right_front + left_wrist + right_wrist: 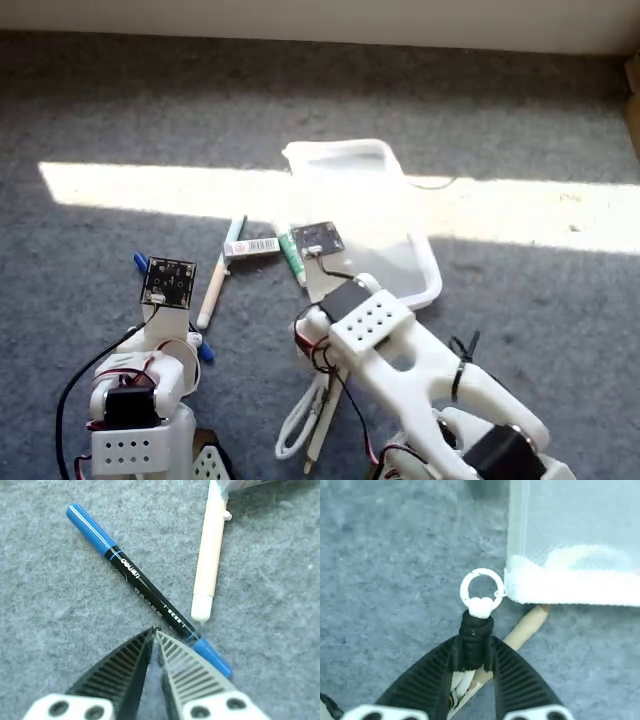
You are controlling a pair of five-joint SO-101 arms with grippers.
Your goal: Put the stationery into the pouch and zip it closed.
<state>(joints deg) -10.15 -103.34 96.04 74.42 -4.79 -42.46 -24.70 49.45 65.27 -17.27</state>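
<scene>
Grey, felt-like tabletop (100, 120) carries everything, with a band of sunlight across its far half. Nearest, between the two arms, lies a looped white cord (292, 428).

On the left, the left end effector (155, 632) is clenched on nothing, its tips meeting just above a blue pen (130, 575). That pen has a black barrel with blue ends, and its long axis runs from far-left to near-right. A cream pen (210, 555) lies beside it, running near to far, its rounded end close to the blue pen's barrel.

On the right, the right end effector (475, 642) is grasping the black-wrapped zip pull (476, 630), whose white ring (481, 587) hangs at the pouch's white edge. A beige pen (527, 627) lies beneath.

Farther off, a green glue stick lies just left of the pouch (365, 200). This is translucent with white edging, flat, stretching from far-left to near-right.
</scene>
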